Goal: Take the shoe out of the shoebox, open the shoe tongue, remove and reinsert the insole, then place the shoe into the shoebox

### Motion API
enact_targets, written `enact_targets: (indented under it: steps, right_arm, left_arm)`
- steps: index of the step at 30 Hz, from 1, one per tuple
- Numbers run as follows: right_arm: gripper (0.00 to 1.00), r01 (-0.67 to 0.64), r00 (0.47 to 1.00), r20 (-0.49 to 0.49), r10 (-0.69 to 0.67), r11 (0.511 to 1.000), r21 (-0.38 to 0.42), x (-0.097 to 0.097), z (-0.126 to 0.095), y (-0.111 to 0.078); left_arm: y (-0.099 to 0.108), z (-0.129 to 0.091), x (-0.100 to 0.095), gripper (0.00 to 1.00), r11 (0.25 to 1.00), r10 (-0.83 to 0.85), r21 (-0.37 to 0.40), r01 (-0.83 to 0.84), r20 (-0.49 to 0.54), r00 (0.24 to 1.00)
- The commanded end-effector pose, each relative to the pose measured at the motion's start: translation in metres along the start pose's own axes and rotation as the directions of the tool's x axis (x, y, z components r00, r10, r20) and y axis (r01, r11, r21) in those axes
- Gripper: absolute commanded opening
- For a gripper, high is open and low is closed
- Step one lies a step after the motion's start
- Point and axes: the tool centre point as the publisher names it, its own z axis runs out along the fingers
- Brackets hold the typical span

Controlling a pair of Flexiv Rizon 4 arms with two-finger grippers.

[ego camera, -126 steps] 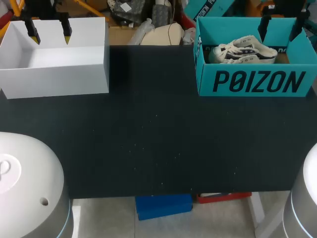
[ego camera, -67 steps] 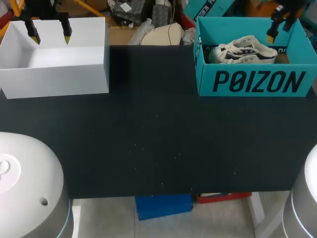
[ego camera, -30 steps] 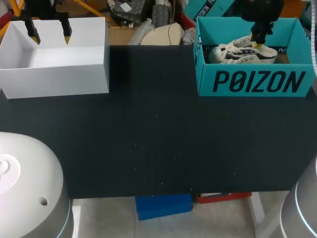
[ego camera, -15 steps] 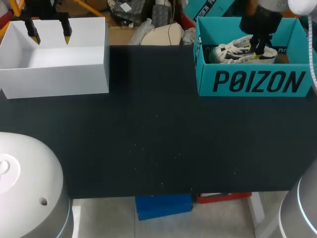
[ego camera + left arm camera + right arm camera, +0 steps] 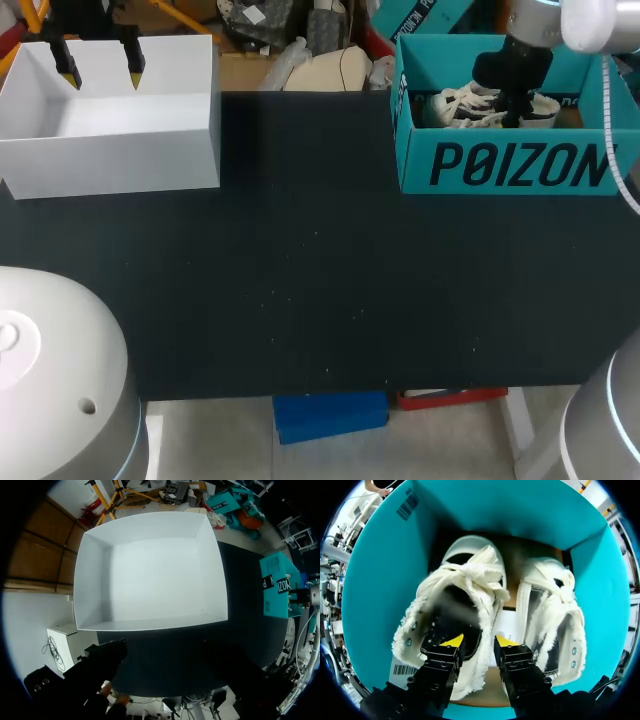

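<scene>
A pair of white frayed-canvas shoes lies in the teal shoebox (image 5: 510, 165) at the table's back right. My right gripper (image 5: 508, 108) hangs down into the box over the shoes. In the right wrist view one shoe (image 5: 455, 595) lies under the gripper and the other shoe (image 5: 550, 615) beside it. My right gripper (image 5: 479, 641) is part open and straddles the nearer shoe's side wall, one finger inside the shoe's opening, the other in the gap between the shoes. My left gripper (image 5: 100, 72) hangs open and empty above the white box.
A white open box (image 5: 110, 150) stands at the back left, its inside bare (image 5: 150, 570). The black tabletop (image 5: 320, 290) stretches between the boxes and toward the front edge. The teal shoebox (image 5: 277, 587) shows far off in the left wrist view.
My right arm has swung left over the shoebox and come down, bringing its fingers onto the shoe's collar. The left arm has not moved.
</scene>
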Motion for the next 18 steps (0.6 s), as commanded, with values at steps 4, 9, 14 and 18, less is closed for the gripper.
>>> enact_targets:
  steps: [4, 9, 14, 18]
  right_arm:
    - [0.34, -0.024, 1.000, -0.013, 0.024, 1.000, 0.003, -0.007, 0.021, 0.000]
    - [0.34, -0.028, 1.000, -0.011, 0.028, 1.000, 0.005, -0.009, 0.027, 0.000]
    - [0.00, -0.035, 0.999, -0.011, 0.035, 0.999, 0.017, -0.008, 0.029, 0.000]
    - [0.00, -0.046, 0.999, -0.005, 0.046, 0.998, 0.032, -0.007, 0.022, -0.005]
  left_arm:
    - [0.001, -0.001, 0.001, 1.00, 1.000, -0.002, -0.001, 0.002, 0.002, 1.000]
    - [0.001, -0.001, 0.001, 1.00, 1.000, -0.002, -0.001, 0.002, 0.002, 1.000]
    - [0.001, -0.001, 0.001, 1.00, 1.000, -0.002, -0.001, 0.002, 0.002, 1.000]
    - [0.001, -0.001, 0.001, 1.00, 1.000, -0.002, -0.001, 0.002, 0.002, 1.000]
